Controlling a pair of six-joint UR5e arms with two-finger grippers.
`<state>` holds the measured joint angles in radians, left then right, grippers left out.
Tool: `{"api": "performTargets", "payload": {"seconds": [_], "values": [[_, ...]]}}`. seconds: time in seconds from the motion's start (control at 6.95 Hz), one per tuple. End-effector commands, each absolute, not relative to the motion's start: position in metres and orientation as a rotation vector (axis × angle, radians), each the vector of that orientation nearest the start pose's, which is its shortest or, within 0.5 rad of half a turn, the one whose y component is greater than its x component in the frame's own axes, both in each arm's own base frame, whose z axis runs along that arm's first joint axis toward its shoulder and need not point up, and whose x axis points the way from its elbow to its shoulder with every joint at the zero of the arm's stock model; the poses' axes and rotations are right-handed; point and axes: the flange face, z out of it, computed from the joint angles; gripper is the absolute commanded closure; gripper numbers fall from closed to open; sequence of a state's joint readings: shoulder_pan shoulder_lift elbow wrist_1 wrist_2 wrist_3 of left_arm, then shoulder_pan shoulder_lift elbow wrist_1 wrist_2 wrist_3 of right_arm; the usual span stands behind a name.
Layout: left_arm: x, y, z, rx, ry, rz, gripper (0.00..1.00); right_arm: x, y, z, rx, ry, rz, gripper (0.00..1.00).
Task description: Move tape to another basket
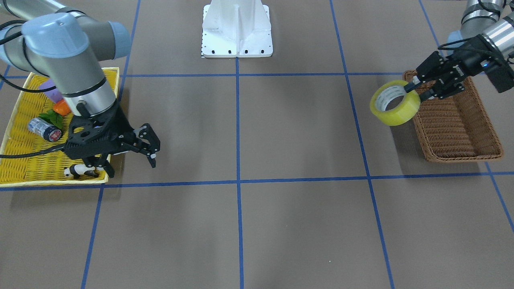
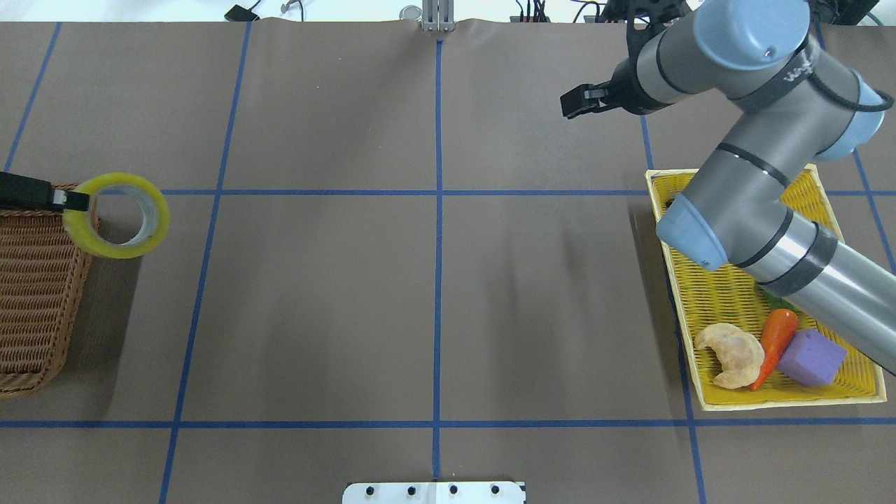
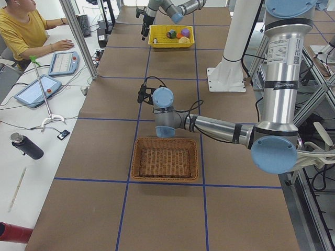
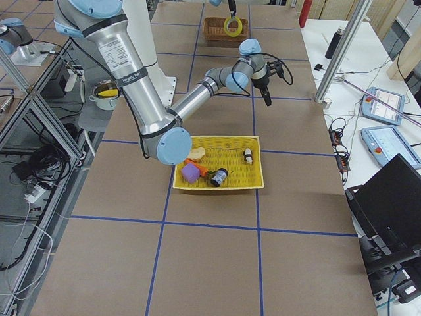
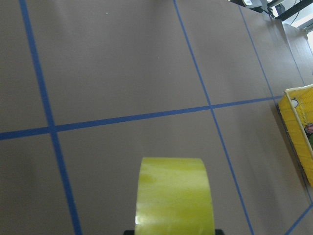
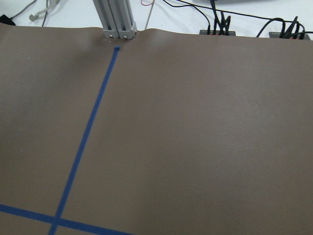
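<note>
Front view: your left hand (image 1: 415, 90) is gripping the packing tape (image 1: 401, 114) by its wall at the inner rim of the wicker basket (image 1: 449, 128), on the right side of the picture. The right hand (image 1: 132, 168) is gaping wide, empty. Overhead: the packing tape is mostly overhanging bare tabletop, so be carrying it fully over the weave before releasing.

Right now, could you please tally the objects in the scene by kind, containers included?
woven containers: 2, the brown basket and the yellow tray
tape: 1
toy food: 2, the croissant and the carrot
can: 1
purple block: 1
panda figure: 1
Total: 8
</note>
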<state>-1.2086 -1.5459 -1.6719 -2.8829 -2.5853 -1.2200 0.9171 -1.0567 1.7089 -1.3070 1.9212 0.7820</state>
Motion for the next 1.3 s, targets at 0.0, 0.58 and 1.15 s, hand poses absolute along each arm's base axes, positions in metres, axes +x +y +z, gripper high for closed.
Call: {"api": "performTargets", "payload": {"seconds": [0.0, 0.58, 1.15], "values": [[0.050, -0.435, 0.525, 0.145, 1.446, -0.130, 0.95, -0.250, -0.609, 0.309, 0.456, -0.822, -0.151, 0.00], [0.038, -0.417, 0.618, 0.136, 1.447, -0.142, 0.84, -0.084, -0.621, 0.400, 0.399, -0.812, -0.221, 0.00], [0.035, -0.403, 0.658, 0.143, 1.446, -0.141, 0.76, 0.055, -0.572, 0.532, 0.170, -0.769, -0.011, 0.00]]}}
